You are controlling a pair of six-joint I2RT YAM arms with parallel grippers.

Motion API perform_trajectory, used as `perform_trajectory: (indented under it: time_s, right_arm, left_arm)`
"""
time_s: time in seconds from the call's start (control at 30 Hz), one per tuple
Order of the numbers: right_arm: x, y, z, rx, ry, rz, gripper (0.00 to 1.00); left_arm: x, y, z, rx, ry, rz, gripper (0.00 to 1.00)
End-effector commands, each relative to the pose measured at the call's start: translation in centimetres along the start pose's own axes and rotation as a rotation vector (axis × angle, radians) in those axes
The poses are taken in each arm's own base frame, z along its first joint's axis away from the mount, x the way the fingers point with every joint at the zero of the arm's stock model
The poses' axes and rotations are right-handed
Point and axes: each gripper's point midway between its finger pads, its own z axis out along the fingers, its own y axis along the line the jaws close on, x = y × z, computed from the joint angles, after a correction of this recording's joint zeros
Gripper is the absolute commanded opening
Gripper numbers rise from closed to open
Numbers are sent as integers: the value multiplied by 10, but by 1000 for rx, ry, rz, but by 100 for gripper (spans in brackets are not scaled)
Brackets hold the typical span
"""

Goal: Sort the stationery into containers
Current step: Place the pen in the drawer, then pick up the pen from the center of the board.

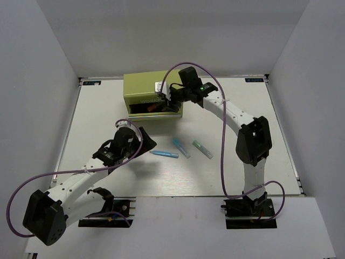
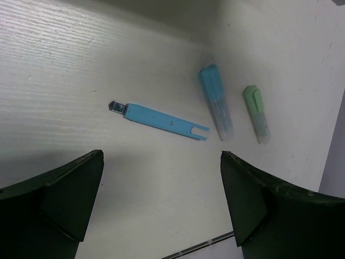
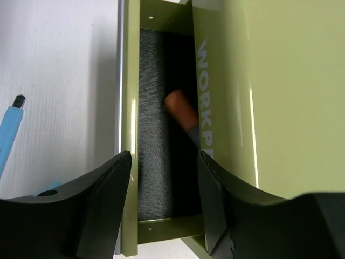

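The orange-capped marker (image 3: 180,110) lies in the olive tool chest's (image 1: 143,89) open drawer (image 3: 153,135), beneath the right tool (image 3: 164,162), which is spread and empty. The light blue marker (image 2: 215,102), green marker (image 2: 255,110) and bright-blue cutter (image 2: 159,120) lie on the desk (image 1: 97,124). The left tool (image 2: 161,162) hovers wide apart over the bright-blue cutter. Likely next: lower, straddle it, pinch.
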Motion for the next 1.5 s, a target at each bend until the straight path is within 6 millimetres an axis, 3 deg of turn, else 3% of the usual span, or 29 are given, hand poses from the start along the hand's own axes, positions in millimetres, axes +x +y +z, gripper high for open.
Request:
perform_trajectory:
  time_s: [0.0, 0.13, 0.27, 0.3, 0.33, 0.37, 0.4, 0.43, 0.47, 0.5, 0.53, 0.6, 0.63, 0.73, 0.77, 0.83, 0.87, 0.93, 1.13, 1.47]
  right_arm:
    - [-39, -24, -21, 91, -75, -24, 58]
    - [-63, -28, -49, 140, -112, -3, 58]
    - [-58, -32, -83, 265, -76, 142, 48]
    - [-41, -21, -91, 267, -49, 208, 40]
    - [-42, -18, -106, 305, -36, 231, 36]
    - [-31, -4, -112, 309, -9, 282, 32]
    - [-1, 8, -114, 324, 57, 345, 25]
    - [-10, 13, -136, 360, 48, 340, 23]
    - [16, 33, -132, 342, 100, 394, 23]
    - [32, 35, -144, 387, 137, 436, 23]
    - [65, 64, -138, 352, 201, 500, 23]
    - [74, 70, -158, 407, 217, 533, 27]
    - [93, 87, -160, 402, 253, 580, 32]
    - [116, 101, -165, 412, 283, 670, 39]
    - [118, 102, -165, 415, 282, 681, 39]
    - [126, 104, -167, 427, 277, 727, 42]
    - [131, 110, -165, 422, 281, 752, 44]
    - [132, 110, -165, 418, 265, 768, 45]
    - [140, 121, -168, 424, 237, 788, 47]
    - [143, 127, -173, 425, 202, 800, 47]
  left_arm:
    - [-6, -15, 1, 51, -2, 11, 100]
    - [-7, -30, 11, 81, 17, 41, 94]
    - [-8, -57, 24, 122, 83, 72, 88]
    - [-8, -61, 28, 129, 95, 72, 87]
    - [-7, -64, 31, 131, 111, 72, 84]
    - [-8, -70, 39, 132, 124, 72, 82]
    - [-6, -74, 42, 134, 134, 79, 81]
    - [-6, -75, 46, 123, 143, 79, 77]
    - [-7, -85, 48, 129, 149, 70, 75]
    - [-1, -82, 57, 98, 171, 68, 72]
    - [1, -76, 61, 55, 188, 57, 70]
    - [7, -88, 65, 31, 213, 32, 67]
    - [17, -79, 73, -26, 244, 26, 67]
    - [26, -99, 82, -55, 270, -8, 65]
    - [33, -97, 83, -91, 287, -16, 65]
    - [39, -111, 86, -110, 288, -42, 65]
    - [49, -104, 91, -158, 309, -46, 65]
    - [56, -113, 94, -187, 299, -69, 65]
    - [80, -102, 104, -327, 272, -64, 68]
    - [80, -98, 127, -396, 128, -8, 69]
